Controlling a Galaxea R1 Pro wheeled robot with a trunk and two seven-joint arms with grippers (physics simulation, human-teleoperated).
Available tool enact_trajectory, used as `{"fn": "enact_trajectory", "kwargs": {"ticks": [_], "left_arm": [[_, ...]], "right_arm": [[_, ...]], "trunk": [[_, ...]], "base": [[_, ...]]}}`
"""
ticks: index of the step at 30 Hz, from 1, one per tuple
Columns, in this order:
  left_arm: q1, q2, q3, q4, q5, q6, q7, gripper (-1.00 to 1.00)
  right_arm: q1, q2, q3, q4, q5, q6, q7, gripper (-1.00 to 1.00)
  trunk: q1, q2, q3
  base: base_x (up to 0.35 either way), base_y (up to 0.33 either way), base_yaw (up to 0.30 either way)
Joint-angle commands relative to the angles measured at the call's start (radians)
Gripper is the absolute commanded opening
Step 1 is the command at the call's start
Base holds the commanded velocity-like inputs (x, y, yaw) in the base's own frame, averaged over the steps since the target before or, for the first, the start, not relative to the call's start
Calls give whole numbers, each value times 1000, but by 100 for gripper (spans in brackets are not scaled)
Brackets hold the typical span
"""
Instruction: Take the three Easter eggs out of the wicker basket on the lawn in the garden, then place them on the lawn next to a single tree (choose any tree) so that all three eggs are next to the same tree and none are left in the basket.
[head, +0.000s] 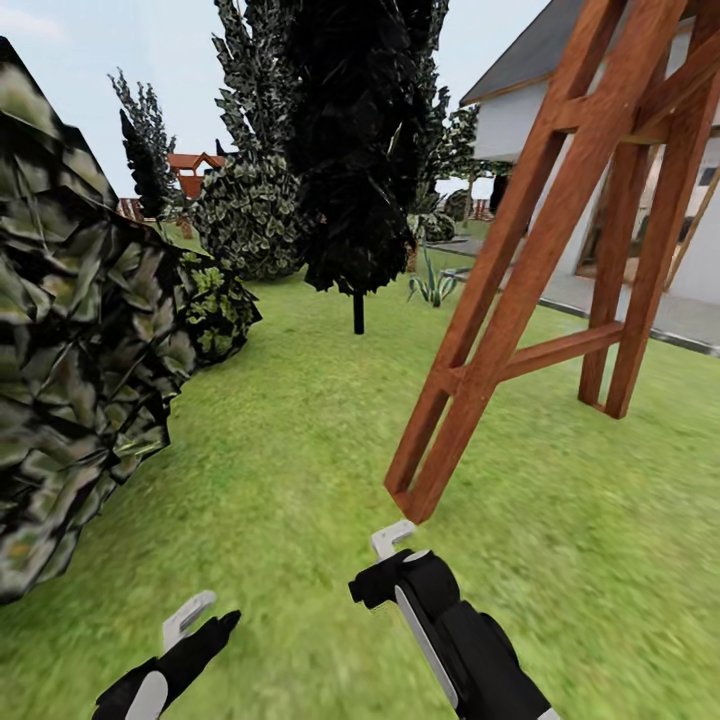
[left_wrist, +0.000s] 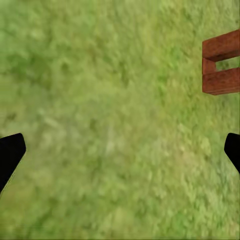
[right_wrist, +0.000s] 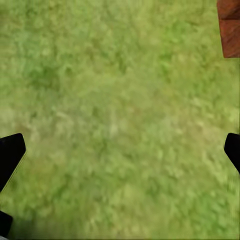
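Note:
The Easter eggs, the wicker basket and the thick-trunked tree are out of view. Mottled green lawn stretches ahead of me. My left gripper hangs low over the grass at the near left. In the left wrist view its dark fingertips stand wide apart, open, with bare grass between them. My right gripper is near the middle, just short of the foot of a wooden frame. It is open too, with only grass between its fingertips.
A tall red-brown wooden A-frame stands ahead on the right, its nearest foot close to both grippers. A big leafy bush crowds the left. A slim dark thin-stemmed tree stands farther ahead, and a white house with paving is at the far right.

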Motion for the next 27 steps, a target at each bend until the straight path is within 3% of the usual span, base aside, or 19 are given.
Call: {"fn": "enact_trajectory", "kwargs": {"ticks": [1,7,27], "left_arm": [[0,1,-8,-1,10,5,6,100],[-2,2,-60,0,8,5,7,100],[-5,3,-70,8,10,5,6,100]], "right_arm": [[-1,0,0,-1,-1,5,0,100],[-1,0,-3,-1,-7,4,2,100],[-1,0,-3,-1,-10,3,5,100]], "trunk": [[0,-1,-1],[0,-1,-1],[0,-1,-1]], "base": [[236,212,16],[246,203,6],[251,199,0]]}}
